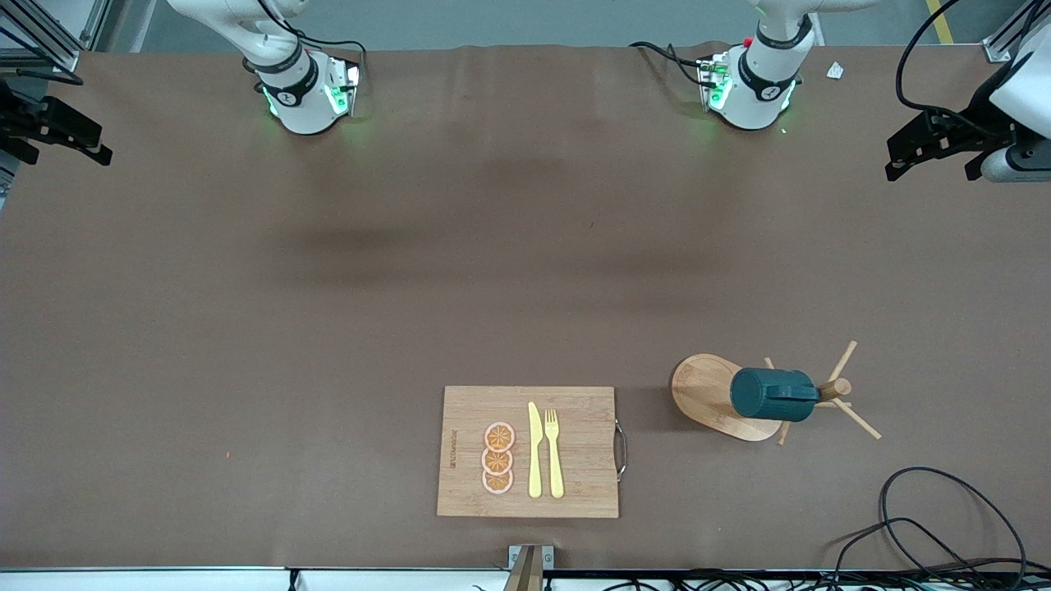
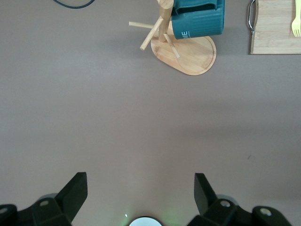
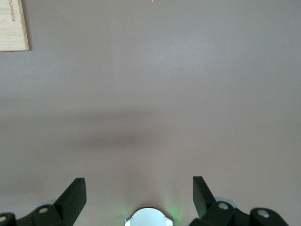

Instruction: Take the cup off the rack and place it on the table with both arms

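The dark teal cup (image 1: 772,394) hangs on a peg of the wooden rack (image 1: 706,390), near the front camera toward the left arm's end of the table (image 1: 328,328). The left wrist view shows the cup (image 2: 197,19) over the rack's oval base (image 2: 193,54), well away from the fingers. My left gripper (image 1: 897,160) hangs high over bare table, open and empty, and shows the same way in its own wrist view (image 2: 141,188). My right gripper (image 1: 98,148) is also raised at the right arm's end, open (image 3: 139,190) with nothing between its fingers.
A bamboo cutting board (image 1: 530,451) with a yellow knife, a fork and orange slices lies beside the rack, toward the right arm's end. Black cables (image 1: 944,525) loop at the front corner by the left arm's end. Both arm bases (image 1: 304,98) stand along the farthest edge.
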You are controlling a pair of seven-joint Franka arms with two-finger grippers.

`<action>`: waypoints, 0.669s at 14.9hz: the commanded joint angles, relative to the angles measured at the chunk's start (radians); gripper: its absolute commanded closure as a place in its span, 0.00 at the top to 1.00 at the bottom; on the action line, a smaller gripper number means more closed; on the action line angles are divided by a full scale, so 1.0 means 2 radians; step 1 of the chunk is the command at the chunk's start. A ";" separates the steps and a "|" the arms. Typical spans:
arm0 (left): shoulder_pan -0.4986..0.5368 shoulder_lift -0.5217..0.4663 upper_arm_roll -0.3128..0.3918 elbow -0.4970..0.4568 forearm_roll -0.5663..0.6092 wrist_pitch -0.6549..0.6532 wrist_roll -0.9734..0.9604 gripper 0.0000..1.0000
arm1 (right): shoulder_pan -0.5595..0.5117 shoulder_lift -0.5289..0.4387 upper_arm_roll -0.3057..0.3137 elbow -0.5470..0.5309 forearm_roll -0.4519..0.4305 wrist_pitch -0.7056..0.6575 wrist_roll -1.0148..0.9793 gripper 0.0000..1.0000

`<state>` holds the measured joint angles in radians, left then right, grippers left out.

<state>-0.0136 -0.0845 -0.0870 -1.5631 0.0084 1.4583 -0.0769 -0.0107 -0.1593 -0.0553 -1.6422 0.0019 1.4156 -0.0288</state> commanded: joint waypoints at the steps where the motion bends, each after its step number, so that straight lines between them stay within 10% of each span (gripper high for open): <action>1: 0.001 0.002 -0.001 0.008 -0.005 -0.008 0.012 1.00 | -0.002 -0.009 0.001 -0.010 -0.001 0.002 -0.006 1.00; 10: 0.007 0.024 0.004 0.008 -0.006 0.026 0.001 1.00 | -0.002 -0.009 0.001 -0.010 -0.001 0.001 -0.006 1.00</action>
<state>-0.0050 -0.0612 -0.0806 -1.5630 0.0084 1.4951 -0.0769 -0.0107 -0.1593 -0.0553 -1.6423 0.0019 1.4153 -0.0290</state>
